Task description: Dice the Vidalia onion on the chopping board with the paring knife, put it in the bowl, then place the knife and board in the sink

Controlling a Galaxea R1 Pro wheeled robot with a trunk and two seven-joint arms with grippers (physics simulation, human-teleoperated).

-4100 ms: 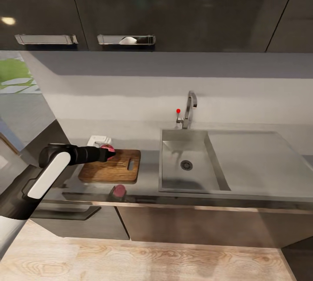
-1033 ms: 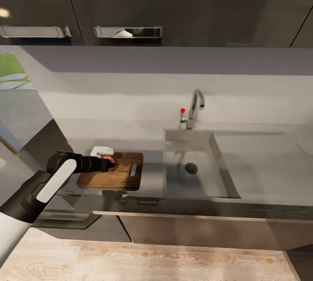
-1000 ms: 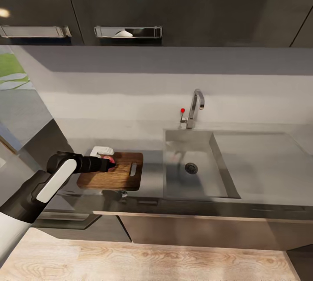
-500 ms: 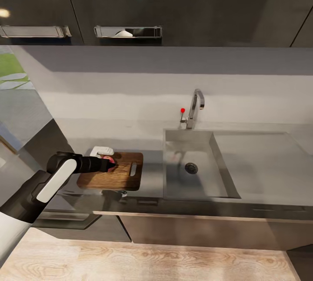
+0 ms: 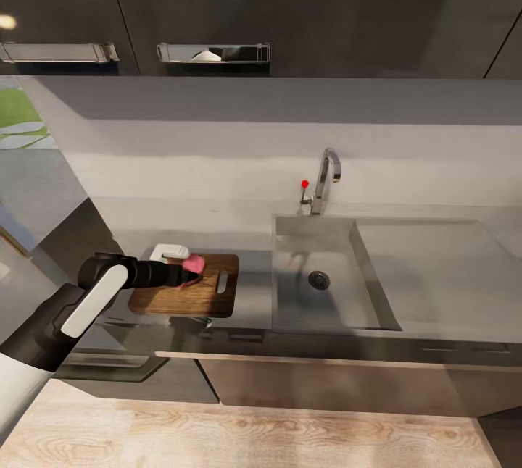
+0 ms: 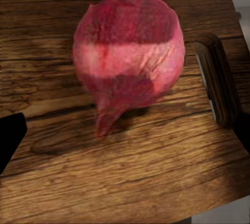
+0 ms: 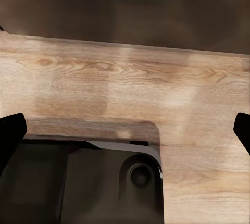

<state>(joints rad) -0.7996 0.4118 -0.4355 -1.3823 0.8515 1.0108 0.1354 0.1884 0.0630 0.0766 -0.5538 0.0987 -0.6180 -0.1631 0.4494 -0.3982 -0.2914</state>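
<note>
Left gripper (image 5: 194, 272): open. In the left wrist view its dark fingertips (image 6: 9, 138) stand far apart at the two edges of the picture and hold nothing. In the head view it hovers over the left half of the chopping board.
Vidalia onion (image 6: 127, 52): pink-red, it lies on the chopping board between the open fingers and touches neither of them. Its pointed tip is turned toward the wrist camera. In the head view (image 5: 193, 263) it shows just at the end of the gripper.
Chopping board (image 5: 210, 290): dark brown wood, flat on the countertop, at 9 o'clock from the sink. Its slot handle (image 6: 216, 81) is at the end near the sink, just beside the onion.
Bowl (image 5: 168, 252): white, at 11 o'clock from the board, touching or almost touching its far left corner.
Sink (image 5: 326, 232): steel basin with a round drain (image 5: 318, 280); the tap with red knob (image 5: 305, 184) is at 12 o'clock.
Countertop (image 5: 254, 287): glossy grey.
Right gripper (image 7: 125, 130): open and holding nothing. Its dark fingertips are at the two edges of the right wrist view, over light wood floor (image 7: 130, 88).
Paring knife: I cannot tell where it is.
</note>
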